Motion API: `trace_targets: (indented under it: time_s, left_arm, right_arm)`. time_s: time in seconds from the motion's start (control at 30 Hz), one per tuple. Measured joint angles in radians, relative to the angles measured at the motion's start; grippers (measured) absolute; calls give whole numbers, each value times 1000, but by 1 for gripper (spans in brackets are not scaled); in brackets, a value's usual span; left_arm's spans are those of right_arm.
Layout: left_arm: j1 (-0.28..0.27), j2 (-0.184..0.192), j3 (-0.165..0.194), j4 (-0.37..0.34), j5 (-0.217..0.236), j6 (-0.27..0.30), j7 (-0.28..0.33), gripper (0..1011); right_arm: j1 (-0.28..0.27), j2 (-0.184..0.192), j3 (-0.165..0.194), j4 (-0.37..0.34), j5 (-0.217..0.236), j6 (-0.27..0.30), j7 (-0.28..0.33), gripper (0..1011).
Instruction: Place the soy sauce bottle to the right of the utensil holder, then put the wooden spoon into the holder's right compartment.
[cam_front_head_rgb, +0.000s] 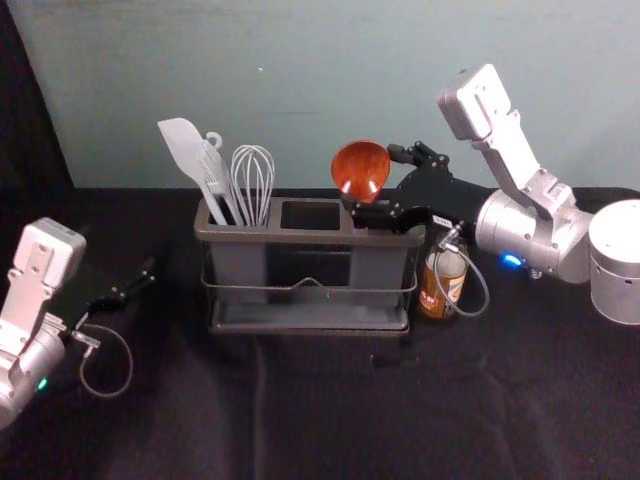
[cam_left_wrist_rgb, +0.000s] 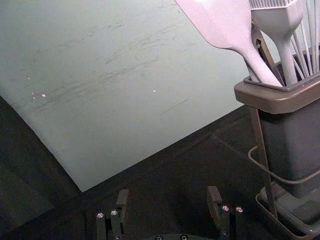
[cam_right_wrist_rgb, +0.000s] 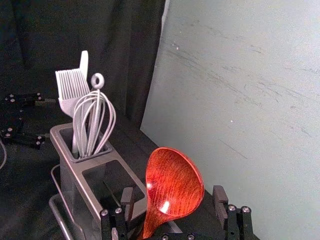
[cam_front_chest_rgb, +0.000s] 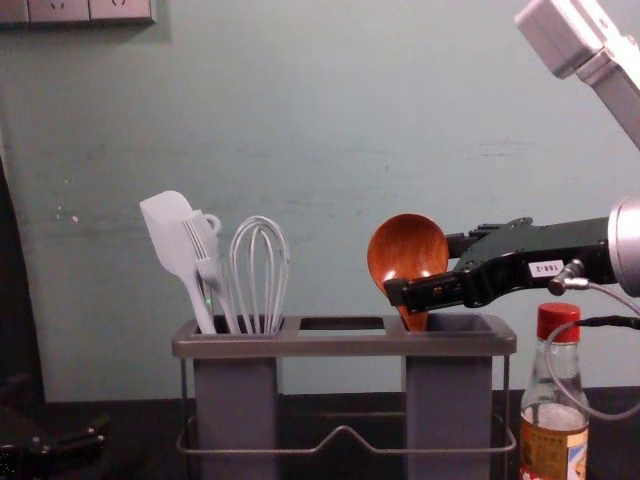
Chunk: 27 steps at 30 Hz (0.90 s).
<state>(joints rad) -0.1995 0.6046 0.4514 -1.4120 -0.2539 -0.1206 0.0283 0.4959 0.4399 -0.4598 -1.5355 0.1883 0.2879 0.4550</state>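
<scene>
The wooden spoon (cam_front_head_rgb: 360, 168) (cam_front_chest_rgb: 407, 250) stands bowl-up, its handle going down into the right compartment of the utensil holder (cam_front_head_rgb: 300, 237) (cam_front_chest_rgb: 345, 345). My right gripper (cam_front_head_rgb: 373, 179) is at the spoon from the right; in the right wrist view the gripper (cam_right_wrist_rgb: 173, 202) is open, fingers spread wide either side of the spoon (cam_right_wrist_rgb: 172, 185). The handle's lower end is hidden. The soy sauce bottle (cam_front_head_rgb: 441, 283) (cam_front_chest_rgb: 555, 430), red-capped, stands upright right of the holder, below the right arm. Left of the holder is my left gripper (cam_front_head_rgb: 138, 283), open and empty in the left wrist view (cam_left_wrist_rgb: 167, 202).
A white spatula (cam_front_chest_rgb: 170, 235), a brush (cam_front_chest_rgb: 207, 255) and a whisk (cam_front_chest_rgb: 260, 275) stand in the holder's left compartment. Behind the dark-covered table (cam_front_head_rgb: 330, 410) rises a pale green wall. A cable loops from the right arm close to the bottle.
</scene>
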Motion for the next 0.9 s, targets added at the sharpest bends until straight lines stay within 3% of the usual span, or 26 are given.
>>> trace_targets:
  time_s: [0.17, 0.37, 0.9]
  left_arm:
    - [0, 0, 0, 0, 0, 0, 0, 1011]
    - [0, 0, 0, 0, 0, 0, 0, 1012]
    - [0, 0, 0, 0, 0, 0, 0, 1011]
  right_arm:
    - [-14, 1, 10, -17, 0, 3, -12, 1003]
    - [-72, 11, 45, -84, -7, -7, -55, 1002]
    - [-292, 24, 155, -258, -6, -136, -136, 1003]
